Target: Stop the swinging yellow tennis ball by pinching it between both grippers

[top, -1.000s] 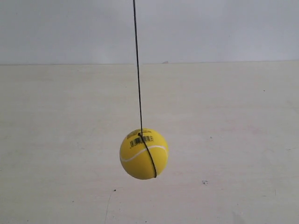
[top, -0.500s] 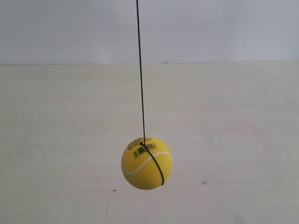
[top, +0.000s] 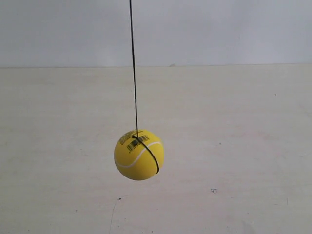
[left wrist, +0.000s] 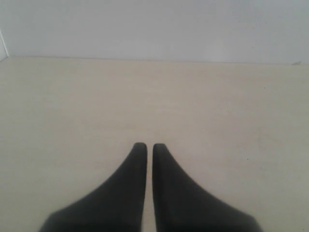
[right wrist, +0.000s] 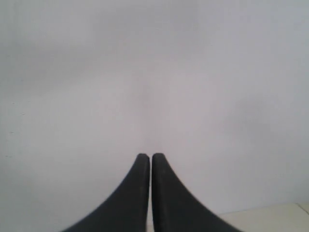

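The yellow tennis ball [top: 139,154] hangs on a thin black string [top: 133,63] above the pale table [top: 243,146] in the exterior view, barcode print facing up-left and white seam curving across it. Neither arm shows in that view. My left gripper [left wrist: 146,146] is shut, its black tapered jaws nearly touching, pointing over bare tabletop with no ball in sight. My right gripper [right wrist: 147,156] is shut too, jaws together, facing a plain white wall. The ball is out of both wrist views.
A white wall [top: 219,29] backs the table in the exterior view. Small dark specks mark the tabletop [top: 213,190]. The left wrist view shows the table's far edge meeting the wall [left wrist: 154,59]. A sliver of table corner [right wrist: 270,220] shows in the right wrist view.
The ball swung slightly right and down half a second ago, and has now swung back left and a little higher. The string's top has shifted left too.
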